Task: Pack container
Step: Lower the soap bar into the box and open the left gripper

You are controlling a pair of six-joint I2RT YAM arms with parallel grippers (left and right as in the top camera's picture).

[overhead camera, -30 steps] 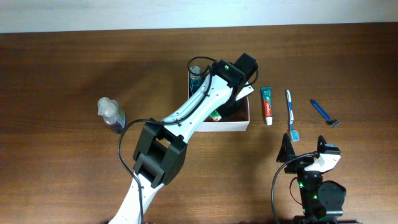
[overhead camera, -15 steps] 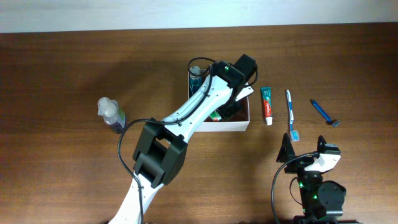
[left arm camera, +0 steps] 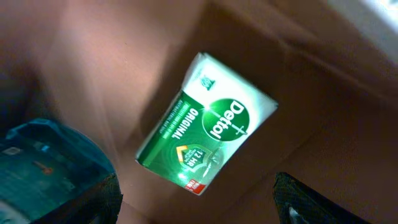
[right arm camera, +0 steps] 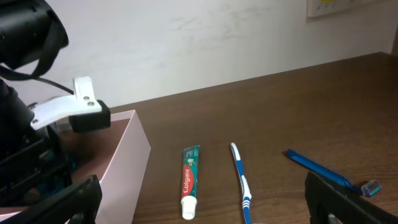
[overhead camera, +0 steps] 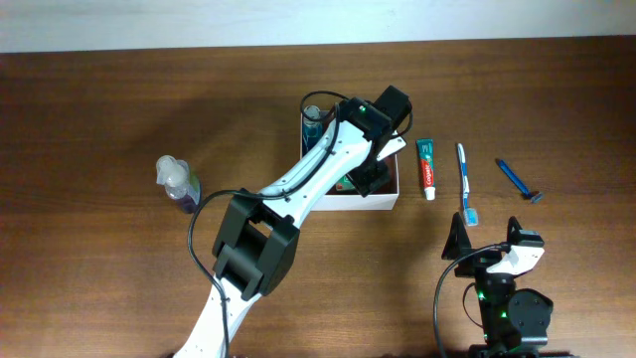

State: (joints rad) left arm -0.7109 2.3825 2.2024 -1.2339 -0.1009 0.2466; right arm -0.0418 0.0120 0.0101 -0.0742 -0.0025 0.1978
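The container is a white-walled shallow box with a reddish-brown inside, at the table's middle; its wall also shows in the right wrist view. My left gripper reaches down into it, open and empty. In the left wrist view a green Dettol soap bar lies on the box floor just beyond the open jaws, with a blue-capped bottle at the left. My right gripper is open and empty at the front right, facing the toothpaste tube, toothbrush and blue razor.
A clear spray bottle stands on the wooden table left of the box. The toothpaste, toothbrush and razor lie in a row right of the box. A white wall runs behind the table's far edge.
The left gripper has opened wider inside the box over the soap bar. The right arm has not moved.
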